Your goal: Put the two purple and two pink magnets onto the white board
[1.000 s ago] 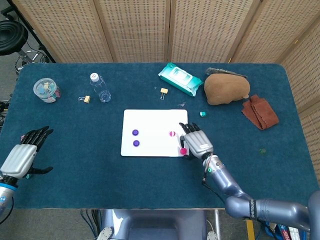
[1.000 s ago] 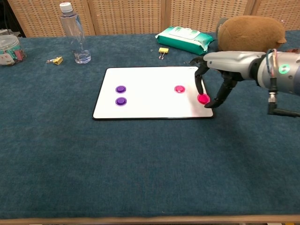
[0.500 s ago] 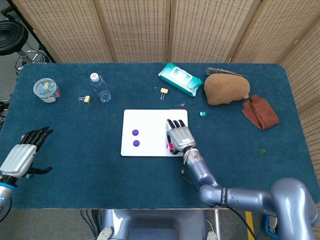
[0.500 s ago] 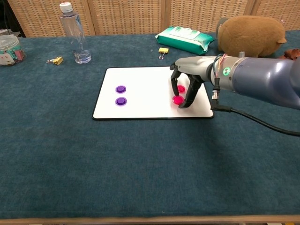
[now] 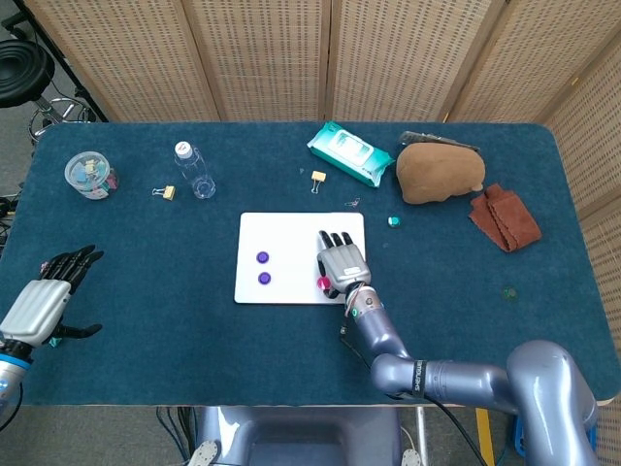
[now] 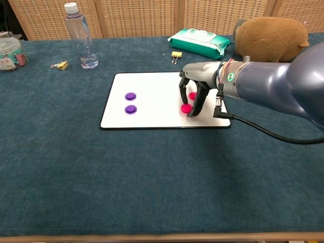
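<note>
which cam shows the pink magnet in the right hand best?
Chest view. From the side, the pink magnet shows pinched at the right hand's fingertips, low over the white board, with the second pink magnet just behind. In the head view most of it shows at the hand's left edge.

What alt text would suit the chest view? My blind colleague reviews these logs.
The robot's right hand pinches a pink magnet on the white board, beside a second pink magnet; two purple magnets sit at the board's left. Behind are a water bottle, a wipes pack and a brown plush.
</note>
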